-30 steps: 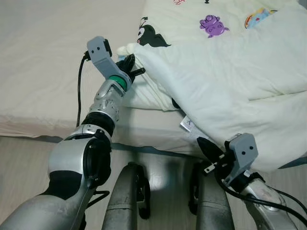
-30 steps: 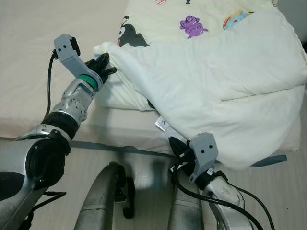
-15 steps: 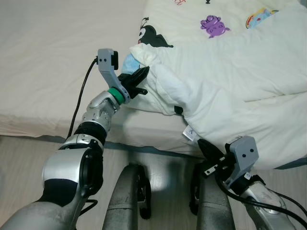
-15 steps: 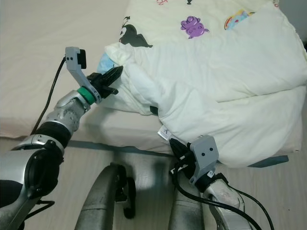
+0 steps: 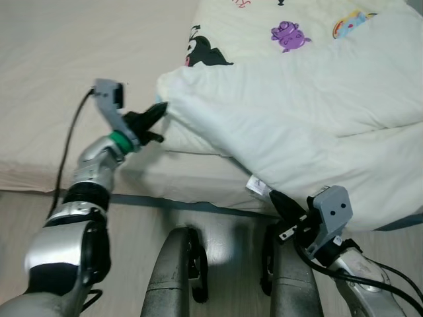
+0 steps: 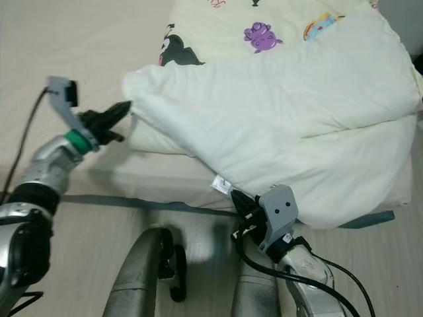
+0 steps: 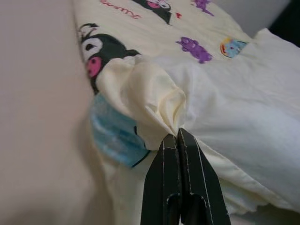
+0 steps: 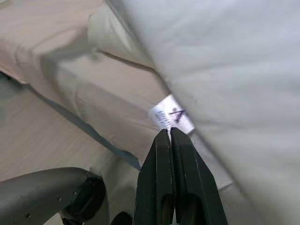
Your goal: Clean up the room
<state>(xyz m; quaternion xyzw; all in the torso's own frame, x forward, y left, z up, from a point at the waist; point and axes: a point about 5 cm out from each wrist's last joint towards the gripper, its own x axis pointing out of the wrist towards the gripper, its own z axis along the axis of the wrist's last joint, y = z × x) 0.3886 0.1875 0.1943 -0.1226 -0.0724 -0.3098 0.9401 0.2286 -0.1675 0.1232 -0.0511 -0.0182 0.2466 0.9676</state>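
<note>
One bed [image 5: 59,99] with a beige sheet takes up the upper part of the head views. On it lies one pale yellow-white quilt [image 5: 317,125], folded over itself, spreading from the bed's centre out to 3 o'clock and overhanging the near edge at about 4 o'clock.

Prints counted on the quilt's flat upper layer:
- one black cartoon figure [image 5: 206,53] at 12 o'clock
- one purple figure [image 5: 288,35] at 1 o'clock
- one rainbow-coloured print [image 5: 349,21] towards 2 o'clock, partly covered by the fold

One white care label [image 5: 258,186] hangs from the quilt's lower edge near 5 o'clock.

Left pincer [image 5: 156,116]: at 9 to 10 o'clock in the head views, arm stretched over the bed edge. Both black fingers are pressed together, clamped on the quilt's folded corner [image 7: 150,98]; the wrist view shows the cloth bunched right at the fingertips. One patch of light blue cloth [image 7: 115,133] shows beneath that corner, just beside the fingers.

Right pincer [image 5: 280,203]: low at 5 o'clock, below the overhanging quilt. In its wrist view the two fingers lie together with the end of the care label pinched between their tips.

Floor [image 5: 26,211]: pale wood, in front of the bed. The robot's two grey legs [image 5: 173,277] stand at 6 o'clock.
</note>
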